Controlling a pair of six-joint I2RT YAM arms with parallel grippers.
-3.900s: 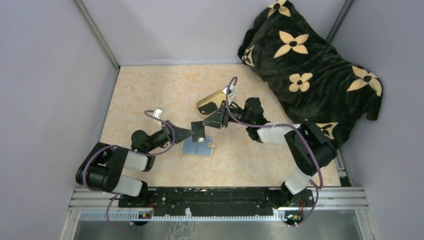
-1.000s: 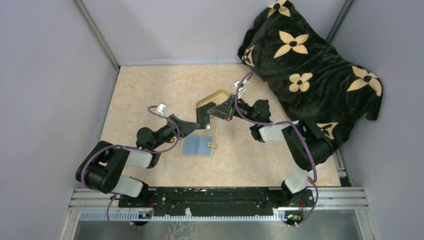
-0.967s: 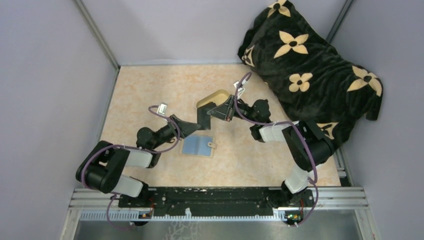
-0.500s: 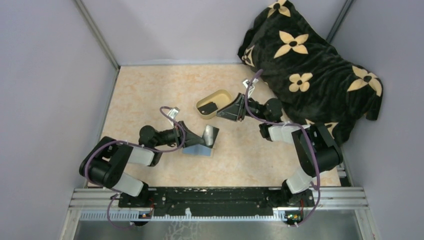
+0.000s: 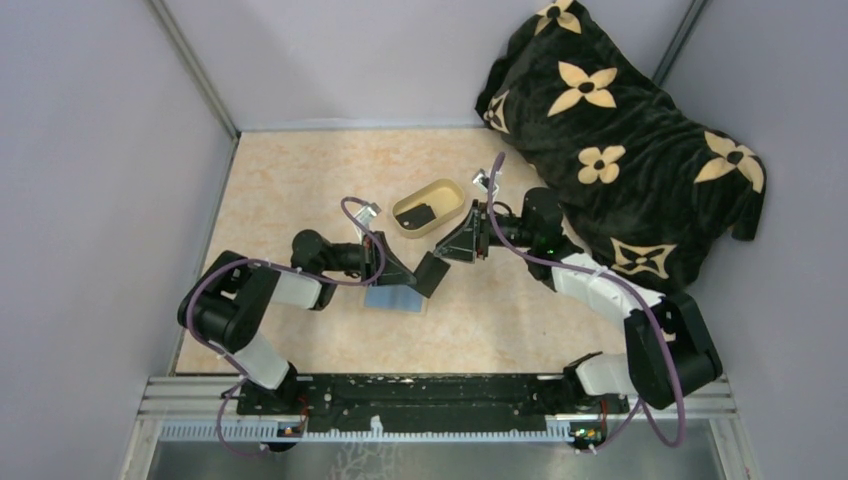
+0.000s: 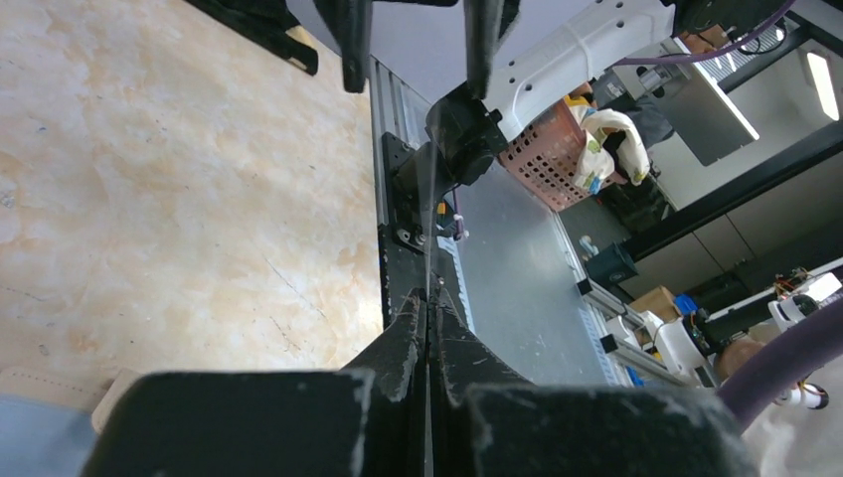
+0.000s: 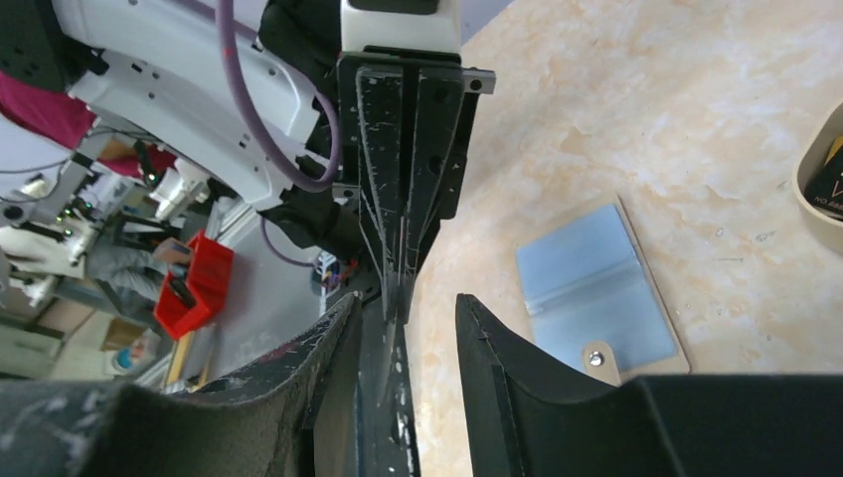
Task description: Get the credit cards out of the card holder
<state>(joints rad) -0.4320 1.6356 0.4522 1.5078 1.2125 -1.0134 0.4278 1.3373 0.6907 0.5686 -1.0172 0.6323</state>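
Left hand (image 5: 416, 271): clenched on a thin black rectangular card (image 5: 433, 272) — edge-on in its own wrist view, pinched flat between both fingers.
Right hand (image 5: 448, 252): released, fingers spread either side of that card's free end, not closed on it; just near-side of the oval cream-yellow dish (image 5: 447, 190).
Second black card (image 5: 418, 214): lying inside the dish.
Card holder (image 7: 596, 288) — flat bifold wallet, tan outside, blue-grey inner faces: open, face up on the marbled beige counter (image 5: 300, 190), near-left of the dish and apart from it; little tan tab sticking out from one edge.
Black blanket with tan flowers (image 5: 620, 120): heaped well right of the dish.
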